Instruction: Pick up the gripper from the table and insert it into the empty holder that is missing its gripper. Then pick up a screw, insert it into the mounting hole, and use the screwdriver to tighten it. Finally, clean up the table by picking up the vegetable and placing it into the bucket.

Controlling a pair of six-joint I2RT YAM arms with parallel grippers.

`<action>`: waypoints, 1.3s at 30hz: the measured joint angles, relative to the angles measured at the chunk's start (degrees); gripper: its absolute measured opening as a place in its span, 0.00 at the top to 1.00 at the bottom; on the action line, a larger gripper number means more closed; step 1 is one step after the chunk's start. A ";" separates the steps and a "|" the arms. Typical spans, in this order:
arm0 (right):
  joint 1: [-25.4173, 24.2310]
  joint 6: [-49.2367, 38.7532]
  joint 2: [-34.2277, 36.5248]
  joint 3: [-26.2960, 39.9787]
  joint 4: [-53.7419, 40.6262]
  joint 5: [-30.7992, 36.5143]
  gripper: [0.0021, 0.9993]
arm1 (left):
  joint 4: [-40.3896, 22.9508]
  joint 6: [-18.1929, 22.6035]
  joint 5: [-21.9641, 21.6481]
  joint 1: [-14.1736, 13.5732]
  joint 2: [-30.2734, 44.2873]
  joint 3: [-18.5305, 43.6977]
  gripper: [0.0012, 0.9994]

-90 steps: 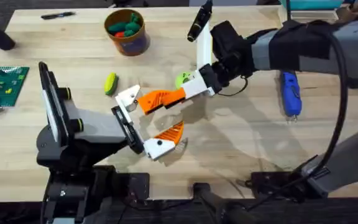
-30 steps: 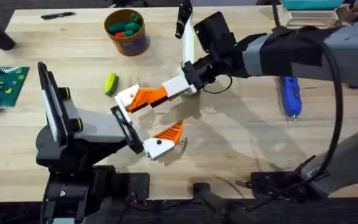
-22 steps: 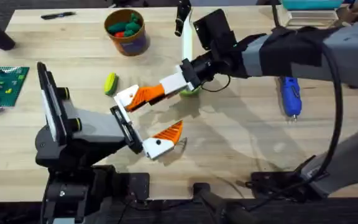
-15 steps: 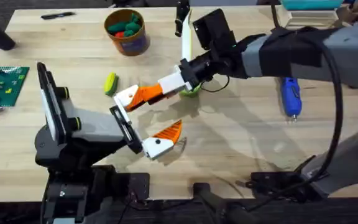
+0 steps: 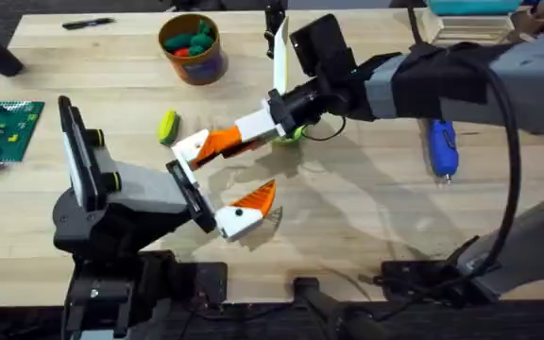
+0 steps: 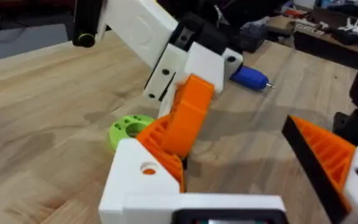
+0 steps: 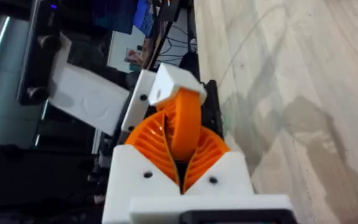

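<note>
Wood table (image 5: 366, 217) w/ bucket (image 5: 195, 49), vegetable (image 5: 167, 127), screwdriver (image 5: 441, 144).

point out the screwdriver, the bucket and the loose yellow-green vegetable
screwdriver (image 5: 441, 144): overhead view, middle of its blue body
bucket (image 5: 199, 62): overhead view, blue band on its side
vegetable (image 5: 167, 127): overhead view, centre of its oblong body

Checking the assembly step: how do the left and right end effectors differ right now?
The left end effector is open; the right end effector is shut on the orange wedge. The left carries two mounted orange pads; the right carries two. Both have white fingers.
</note>
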 joint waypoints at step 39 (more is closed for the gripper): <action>0.76 2.27 0.02 0.00 -0.68 2.05 0.49 | -0.42 1.56 3.44 -0.79 -0.07 0.09 0.01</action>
